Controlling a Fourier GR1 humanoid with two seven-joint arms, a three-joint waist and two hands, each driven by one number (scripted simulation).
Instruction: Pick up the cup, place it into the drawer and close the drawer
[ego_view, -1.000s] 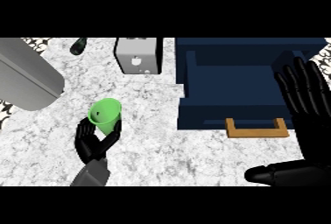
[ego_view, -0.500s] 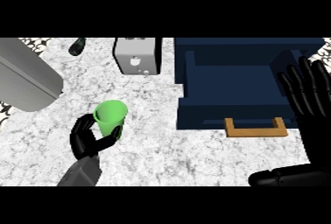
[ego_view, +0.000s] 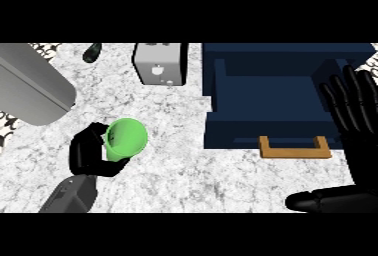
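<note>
The left hand, at the lower left of the frame, has its fingers curled round the bright green plastic cup, held over the marbled white counter. The right hand rests open, fingers straight, at the right edge. The carry step is in hand; the next move likely calls for taking the cup rightward over the open dark blue drawer with its tan handle.

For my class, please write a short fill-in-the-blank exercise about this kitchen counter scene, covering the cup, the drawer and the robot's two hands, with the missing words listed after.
1. The left hand is curled round a cup whose colour is ____.
2. The dark blue drawer stands ____, its inside showing.
3. The drawer's handle is coloured ____.
4. The right hand, fingers straight, shows at the view's ____ edge.

Missing words: green; open; orange; right
</note>
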